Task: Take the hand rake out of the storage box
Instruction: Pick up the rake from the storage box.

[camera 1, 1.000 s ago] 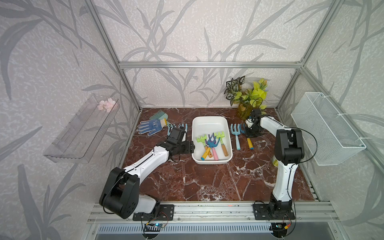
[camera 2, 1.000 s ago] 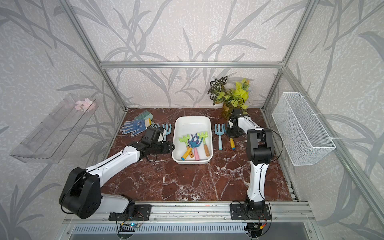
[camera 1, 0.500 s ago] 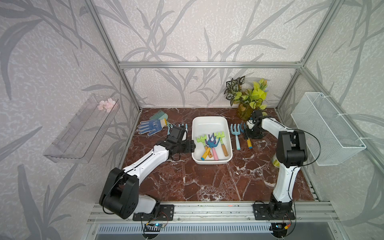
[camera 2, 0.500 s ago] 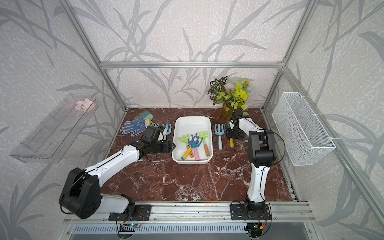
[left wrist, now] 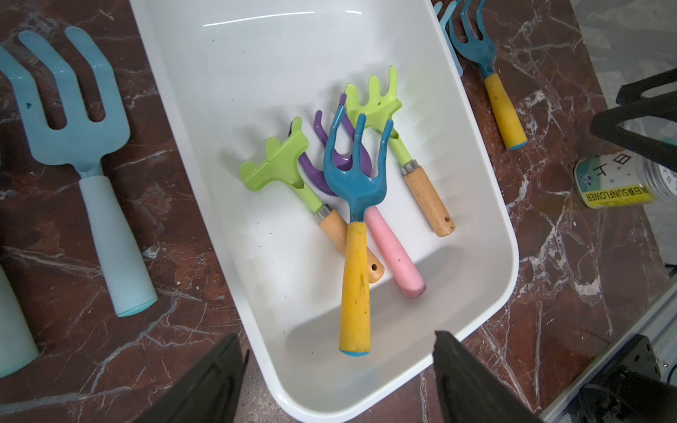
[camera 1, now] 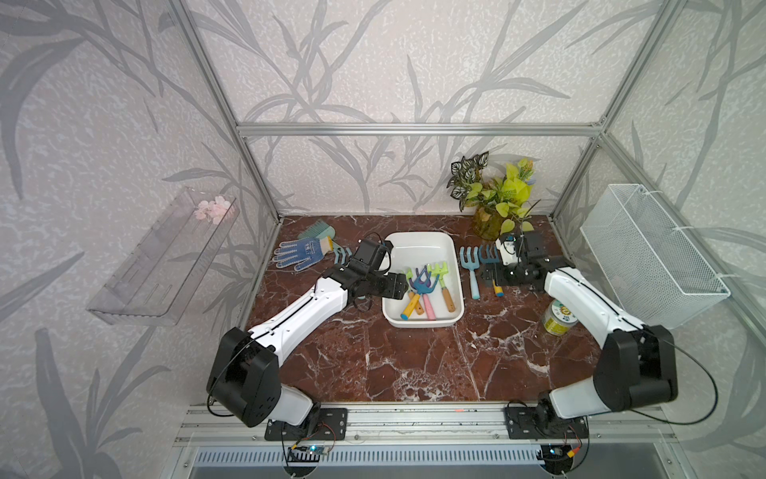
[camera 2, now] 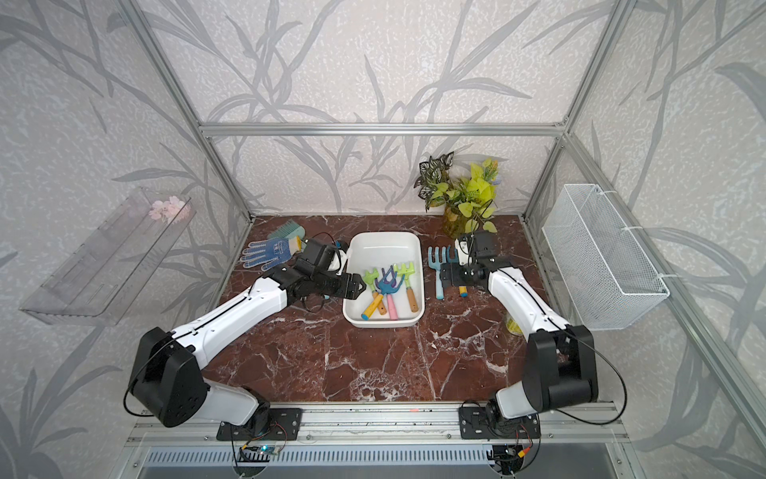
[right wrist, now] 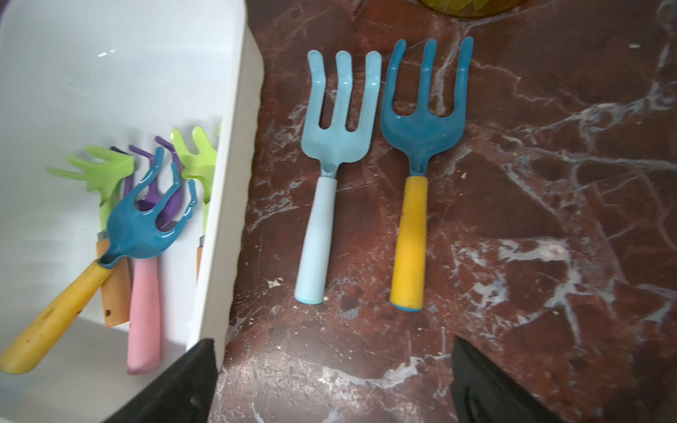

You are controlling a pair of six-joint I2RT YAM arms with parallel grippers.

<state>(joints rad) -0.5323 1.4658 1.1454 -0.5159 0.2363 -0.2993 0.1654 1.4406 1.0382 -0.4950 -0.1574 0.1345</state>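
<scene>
Marbled bench (camera 1: 414, 365): your left jaws gape empty over the storage box (camera 1: 418, 249) edge, its yellow-handled hand rake (left wrist: 354, 278) lying just ahead of them; right jaws gape empty beside the box.

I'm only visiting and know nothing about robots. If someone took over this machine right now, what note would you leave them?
Left end effector: open, empty, hovering at the storage box's left side.
Right end effector: open, empty, above the table by a light blue rake and a yellow-handled rake lying outside the box.
Done: those two are out; a third rake lies on the box's other side.
Left: four rakes lie inside; the blue-headed rake on top looks easiest to take next.
</scene>
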